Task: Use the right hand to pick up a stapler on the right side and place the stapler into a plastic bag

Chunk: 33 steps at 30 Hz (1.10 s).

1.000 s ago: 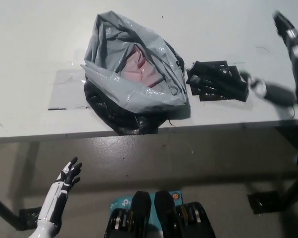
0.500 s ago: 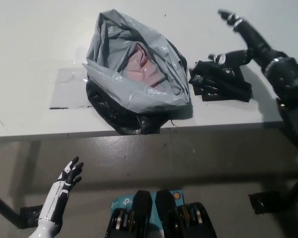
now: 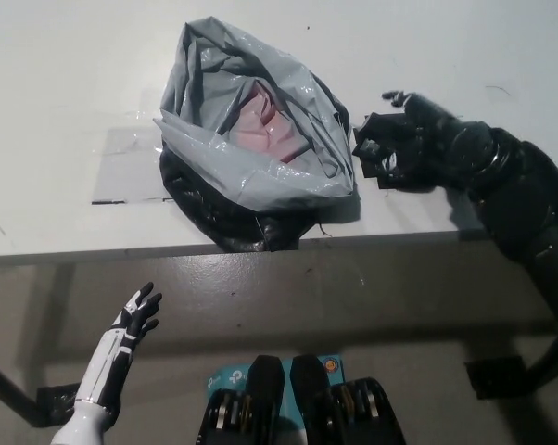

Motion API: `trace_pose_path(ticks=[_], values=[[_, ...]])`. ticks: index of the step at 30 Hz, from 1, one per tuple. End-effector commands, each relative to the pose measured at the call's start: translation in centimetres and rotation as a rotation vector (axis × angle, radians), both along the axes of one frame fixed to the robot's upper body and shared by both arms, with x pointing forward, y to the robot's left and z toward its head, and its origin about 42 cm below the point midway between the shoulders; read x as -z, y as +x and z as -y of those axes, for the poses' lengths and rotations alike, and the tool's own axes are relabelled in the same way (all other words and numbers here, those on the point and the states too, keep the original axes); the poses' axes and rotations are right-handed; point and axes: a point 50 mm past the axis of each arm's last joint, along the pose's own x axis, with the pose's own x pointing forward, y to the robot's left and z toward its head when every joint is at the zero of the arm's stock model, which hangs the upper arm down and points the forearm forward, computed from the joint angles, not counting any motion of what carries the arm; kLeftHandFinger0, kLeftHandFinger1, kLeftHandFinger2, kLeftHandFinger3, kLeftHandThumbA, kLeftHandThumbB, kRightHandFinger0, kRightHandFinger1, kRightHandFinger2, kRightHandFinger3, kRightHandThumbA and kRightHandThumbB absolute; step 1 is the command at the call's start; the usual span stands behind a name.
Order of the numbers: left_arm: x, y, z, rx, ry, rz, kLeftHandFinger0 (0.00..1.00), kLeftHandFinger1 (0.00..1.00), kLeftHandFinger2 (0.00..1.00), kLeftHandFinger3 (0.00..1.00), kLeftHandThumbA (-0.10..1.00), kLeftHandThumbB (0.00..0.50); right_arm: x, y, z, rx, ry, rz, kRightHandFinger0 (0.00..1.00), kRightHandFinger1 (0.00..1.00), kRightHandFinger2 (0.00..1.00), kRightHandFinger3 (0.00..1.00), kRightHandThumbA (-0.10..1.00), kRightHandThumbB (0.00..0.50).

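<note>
A black stapler [image 3: 375,155] lies on the white table [image 3: 66,83], just right of a crumpled grey plastic bag [image 3: 302,139]. The bag's mouth gapes upward and shows something pink [image 3: 257,120] inside. My black right hand [image 3: 434,141] has come in from the right and rests over the stapler's right part, hiding most of it; its grip is lost in black on black. The stapler still sits on the table. My white left hand [image 3: 133,322] hangs open below the table's front edge at the lower left.
A clear plastic sheet [image 3: 123,167] lies flat on the table left of the bag. The table's front edge [image 3: 121,252] crosses the picture, with grey floor below it. A dark base foot [image 3: 490,375] stands on the floor at the lower right.
My right arm swung in from the far right and came down onto the stapler. The bag and stapler stayed put. The left hand barely moved.
</note>
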Motion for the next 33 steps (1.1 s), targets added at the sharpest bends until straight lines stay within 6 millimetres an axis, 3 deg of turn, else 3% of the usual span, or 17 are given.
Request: trace_pose_path(ticks=[1,5,6,7,8,9,10,11,12,14,15,17,18,26,31,33], values=[[-1.3,0.1,-0.1,0.026,0.006,0.069,1.00,1.00,1.00,1.00,1.00,0.283,-2.7,1.0,0.2,-0.008,-0.042,0.049,1.00,1.00,1.00,1.00,0.81,0.411],[-1.2,0.1,-0.1,0.028,0.010,0.063,1.00,1.00,1.00,1.00,1.00,0.288,-1.6,0.9,1.1,-0.008,-0.056,0.022,1.00,1.00,1.00,1.00,0.82,0.387],[-1.1,0.0,-0.1,0.029,0.009,0.062,1.00,1.00,1.00,1.00,1.00,0.287,-1.1,0.9,1.4,0.009,-0.059,0.027,1.00,1.00,1.00,1.00,0.70,0.330],[-1.1,0.0,-0.1,0.029,0.009,0.062,1.00,1.00,1.00,1.00,1.00,0.287,-1.0,0.9,1.5,0.017,-0.054,0.036,0.84,0.91,0.94,1.00,0.65,0.339],[-1.1,0.0,-0.1,0.028,0.011,0.064,1.00,1.00,1.00,1.00,1.00,0.286,-0.8,0.9,1.6,0.031,-0.048,0.055,0.58,0.67,0.71,0.71,0.53,0.326],[-1.1,0.0,-0.1,0.027,0.011,0.066,1.00,1.00,1.00,1.00,1.00,0.285,-0.6,0.8,1.7,0.046,-0.050,0.077,0.25,0.36,0.47,0.42,0.37,0.301],[-1.0,0.0,-0.1,0.025,0.008,0.064,1.00,1.00,1.00,1.00,1.00,0.286,-0.4,0.8,1.9,0.066,-0.053,0.112,0.02,0.18,0.33,0.32,0.21,0.261],[-1.0,0.0,-0.1,0.024,0.010,0.062,1.00,1.00,1.00,1.00,1.00,0.292,-0.3,0.8,2.0,0.074,-0.049,0.128,0.00,0.18,0.35,0.34,0.10,0.236],[-1.0,0.0,-0.2,0.023,0.013,0.060,1.00,1.00,1.00,1.00,1.00,0.294,-0.4,0.8,2.0,0.077,-0.044,0.137,0.00,0.20,0.40,0.38,0.06,0.228],[-1.0,0.0,-0.2,0.025,0.012,0.063,1.00,1.00,1.00,1.00,1.00,0.287,-0.6,0.9,2.1,0.081,-0.043,0.155,0.01,0.36,0.59,0.51,-0.01,0.207],[-1.0,0.1,-0.2,0.026,0.010,0.061,1.00,1.00,1.00,1.00,1.00,0.287,-0.7,0.9,2.1,0.084,-0.040,0.160,0.06,0.44,0.67,0.57,0.00,0.206],[-1.0,0.0,-0.2,0.027,0.011,0.056,1.00,1.00,1.00,1.00,1.00,0.285,-0.7,0.9,2.3,0.086,-0.031,0.172,0.07,0.47,0.69,0.58,0.01,0.212],[-1.0,-0.1,-0.2,0.029,0.016,0.055,1.00,1.00,1.00,1.00,1.00,0.276,-0.8,0.9,2.3,0.091,-0.027,0.180,0.12,0.54,0.75,0.60,0.04,0.201],[-0.9,-0.3,-0.2,0.024,0.033,0.057,1.00,1.00,1.00,1.00,1.00,0.252,-1.2,1.0,2.1,0.100,0.006,0.214,0.12,0.55,0.78,0.65,0.13,0.203],[-1.0,-0.3,-0.2,0.023,0.022,0.053,1.00,1.00,1.00,1.00,1.00,0.241,-2.7,1.5,1.6,0.126,0.070,0.240,0.11,0.55,0.79,0.68,0.16,0.212],[-1.0,-0.3,-0.3,0.021,0.021,0.053,1.00,1.00,1.00,1.00,1.00,0.243,-4.2,1.7,1.1,0.129,0.102,0.270,0.10,0.53,0.79,0.66,0.16,0.208]])
